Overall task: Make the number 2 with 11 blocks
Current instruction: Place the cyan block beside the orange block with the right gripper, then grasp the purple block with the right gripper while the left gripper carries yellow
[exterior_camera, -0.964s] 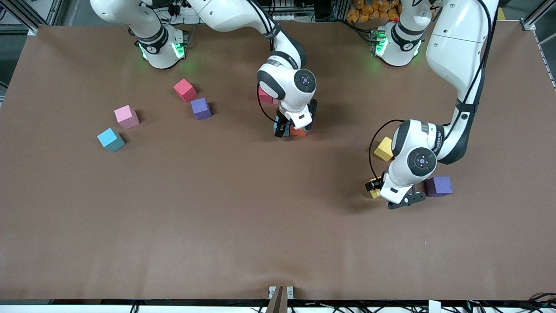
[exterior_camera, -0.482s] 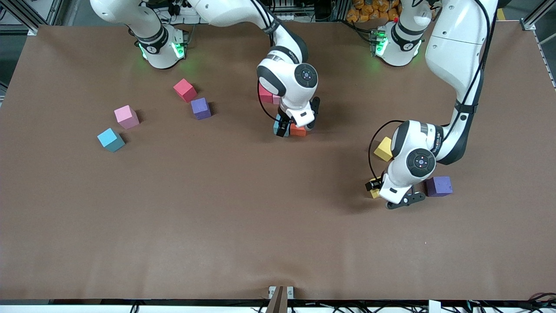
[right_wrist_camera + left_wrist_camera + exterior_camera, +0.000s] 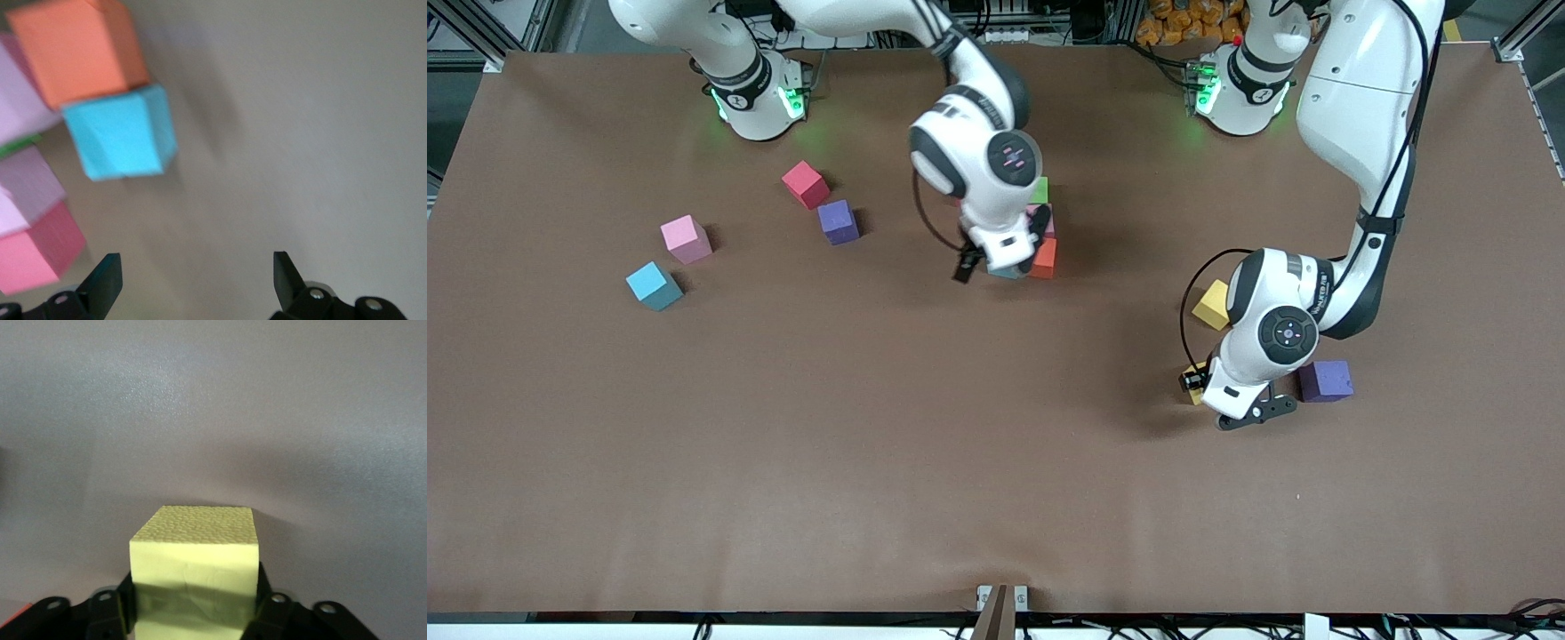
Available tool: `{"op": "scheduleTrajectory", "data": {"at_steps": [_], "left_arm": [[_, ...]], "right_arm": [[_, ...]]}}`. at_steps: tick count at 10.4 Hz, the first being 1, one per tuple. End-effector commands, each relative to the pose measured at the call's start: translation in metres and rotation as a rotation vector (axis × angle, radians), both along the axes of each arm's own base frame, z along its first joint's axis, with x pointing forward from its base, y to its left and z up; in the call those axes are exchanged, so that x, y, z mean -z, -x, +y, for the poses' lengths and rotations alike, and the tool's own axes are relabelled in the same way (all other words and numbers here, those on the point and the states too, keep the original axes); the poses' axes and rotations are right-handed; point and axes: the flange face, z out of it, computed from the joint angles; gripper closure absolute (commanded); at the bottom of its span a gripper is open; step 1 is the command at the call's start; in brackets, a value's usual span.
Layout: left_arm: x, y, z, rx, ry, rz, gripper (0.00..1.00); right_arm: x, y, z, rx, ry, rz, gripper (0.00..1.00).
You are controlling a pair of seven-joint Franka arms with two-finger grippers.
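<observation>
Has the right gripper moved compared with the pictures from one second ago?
Yes. The right gripper has lifted off the light blue block and orange block, shifting toward the right arm's end of the table, open and empty.

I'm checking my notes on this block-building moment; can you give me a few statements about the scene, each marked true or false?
1. The left tool is closed on a yellow block. True.
2. The right tool grips the light blue block. False: its fingers stand open with nothing between them, over the table beside the cluster of placed blocks.
3. An orange block sits against that light blue block in the cluster. True.
4. A loose purple block lies beside a red block toward the right arm's end of the table. True.
5. The loose pink block is stacked on another light blue block. False: both rest on the table, apart.
</observation>
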Motion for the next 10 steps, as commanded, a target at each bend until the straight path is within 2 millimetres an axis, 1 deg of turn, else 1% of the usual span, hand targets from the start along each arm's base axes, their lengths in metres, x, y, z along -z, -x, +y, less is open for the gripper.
{"op": "scheduleTrajectory", "data": {"at_steps": [1, 2, 3, 4, 5, 6, 7, 8, 9, 10], "left_arm": [[-0.007, -0.009, -0.006, 0.006, 0.021, -0.013, 0.53], [-0.012, -0.009, -0.012, -0.004, 0.039, -0.018, 0.53], [-0.017, -0.007, -0.022, -0.024, 0.072, -0.015, 0.53], [-0.021, -0.005, -0.03, -0.035, 0.09, -0.013, 0.53], [-0.028, 0.0, -0.048, -0.029, 0.101, -0.016, 0.53], [-0.034, 0.006, -0.066, -0.028, 0.112, -0.018, 0.53], [-0.042, 0.013, -0.086, 0.003, 0.12, -0.018, 0.52], [-0.053, 0.025, -0.111, 0.046, 0.127, -0.012, 0.52], [-0.066, 0.036, -0.135, 0.094, 0.134, -0.02, 0.52], [-0.079, 0.046, -0.156, 0.144, 0.143, -0.028, 0.52]], "right_arm": [[0.002, -0.011, -0.068, 0.095, 0.023, 0.046, 0.0], [0.004, -0.01, -0.086, 0.126, 0.035, 0.059, 0.0], [0.011, -0.007, -0.111, 0.186, 0.07, 0.071, 0.0], [0.017, -0.009, -0.136, 0.236, 0.115, 0.066, 0.0], [0.023, -0.01, -0.153, 0.317, 0.151, 0.061, 0.0], [0.027, -0.003, -0.159, 0.422, 0.188, 0.046, 0.0], [0.031, 0.007, -0.161, 0.529, 0.236, 0.031, 0.0], [0.034, 0.018, -0.157, 0.57, 0.274, 0.033, 0.0], [0.034, 0.024, -0.163, 0.575, 0.288, 0.044, 0.0], [0.041, 0.029, -0.178, 0.583, 0.294, 0.058, 0.0]]}}
